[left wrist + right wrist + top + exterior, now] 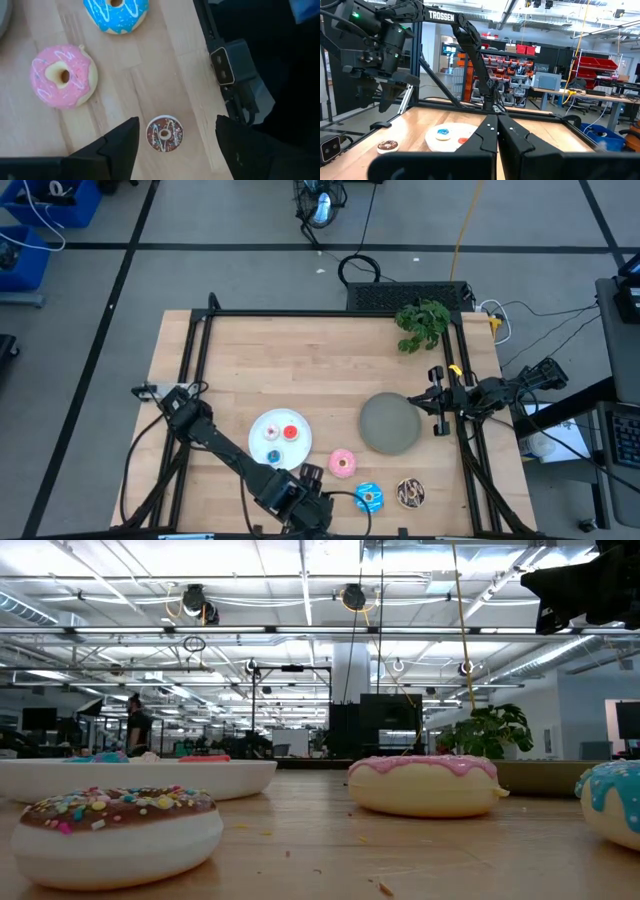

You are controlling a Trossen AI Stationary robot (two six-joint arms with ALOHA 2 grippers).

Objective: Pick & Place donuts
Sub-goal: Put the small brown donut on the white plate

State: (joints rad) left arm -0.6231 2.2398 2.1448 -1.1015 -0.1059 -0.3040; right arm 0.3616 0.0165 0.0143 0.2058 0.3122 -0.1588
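Observation:
A tiny brown donut [164, 134] lies flat on the wooden table near its near edge. My left gripper [172, 145] hangs open above it with a finger on either side and touches nothing; the right wrist view shows that gripper [385, 97] well clear of the donut [387, 145]. A tiny blue donut [273, 456] and a tiny red-orange donut [291, 432] lie on the white plate [262, 424]. The pink donut [342, 463], the blue sprinkled donut [369, 498] and the dark brown drizzled donut [411, 493] rest on the table. My right gripper [497, 135] is shut and empty at the table's right edge.
A round grey plate [389, 423] lies right of centre, and a green plant [422, 322] sits at the far right corner. A black frame [200, 340] runs along the table's edges. A small black camera box [225, 70] is mounted at the near edge, close to the tiny brown donut.

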